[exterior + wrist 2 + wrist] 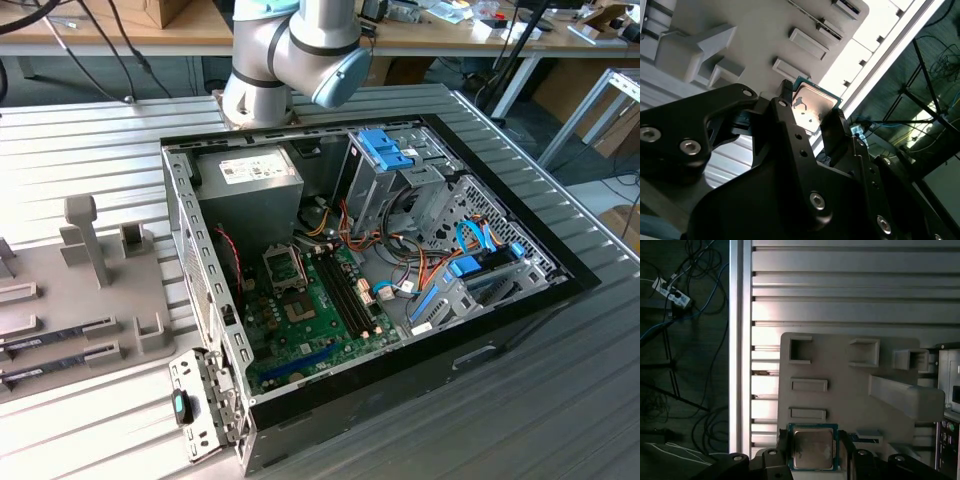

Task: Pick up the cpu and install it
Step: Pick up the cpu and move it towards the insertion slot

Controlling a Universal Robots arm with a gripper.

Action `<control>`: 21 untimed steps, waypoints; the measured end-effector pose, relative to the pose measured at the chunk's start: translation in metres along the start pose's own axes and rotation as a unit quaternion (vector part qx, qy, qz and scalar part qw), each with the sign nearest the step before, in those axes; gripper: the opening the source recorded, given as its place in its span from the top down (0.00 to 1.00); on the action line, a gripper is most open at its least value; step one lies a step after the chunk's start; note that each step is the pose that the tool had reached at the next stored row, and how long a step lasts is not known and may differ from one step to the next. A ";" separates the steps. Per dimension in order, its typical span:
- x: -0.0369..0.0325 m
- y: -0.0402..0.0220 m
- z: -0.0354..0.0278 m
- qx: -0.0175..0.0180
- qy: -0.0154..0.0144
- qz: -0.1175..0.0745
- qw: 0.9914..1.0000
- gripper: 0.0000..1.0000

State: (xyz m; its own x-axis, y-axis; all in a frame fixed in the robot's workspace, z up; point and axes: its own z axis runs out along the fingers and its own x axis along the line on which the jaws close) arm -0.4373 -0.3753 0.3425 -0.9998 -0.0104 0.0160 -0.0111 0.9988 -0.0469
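The cpu (pixel 812 447) (pixel 812 104), a small flat square chip with a silver top and green rim, sits between the two black fingers in both wrist views. My gripper (pixel 814 456) (pixel 810 119) is shut on it, one finger on each of two opposite edges. Beneath it lies the grey holder plate (pixel 850 390) (pixel 740 30) with its pockets and blocks. In the exterior view the open computer case (pixel 200 260) shows the green motherboard, with the cpu socket (pixel 282 268) near the power supply (pixel 250 180).
The arm's joints (pixel 290 50) rise behind the case. The holder plate (pixel 60 290) lies at the exterior view's left on the slatted metal table (pixel 90 130), with dark memory sticks (pixel 60 335) in its slots. Cables and drive cages crowd the case's right half.
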 end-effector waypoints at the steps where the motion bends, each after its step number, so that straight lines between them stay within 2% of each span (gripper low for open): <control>1: 0.0000 -0.0001 -0.0008 0.000 0.000 0.000 1.000 0.53; 6: 0.0001 -0.0003 -0.0061 0.000 0.000 0.000 1.000 0.53; 11: 0.0002 -0.0007 -0.0147 0.000 0.000 0.000 1.000 0.53; 21: 0.0004 -0.0012 -0.0259 0.000 0.000 0.000 1.000 0.53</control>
State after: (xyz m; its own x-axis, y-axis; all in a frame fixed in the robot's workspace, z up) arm -0.4373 -0.3753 0.3684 -0.9998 -0.0104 0.0160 -0.0111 0.9988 -0.0469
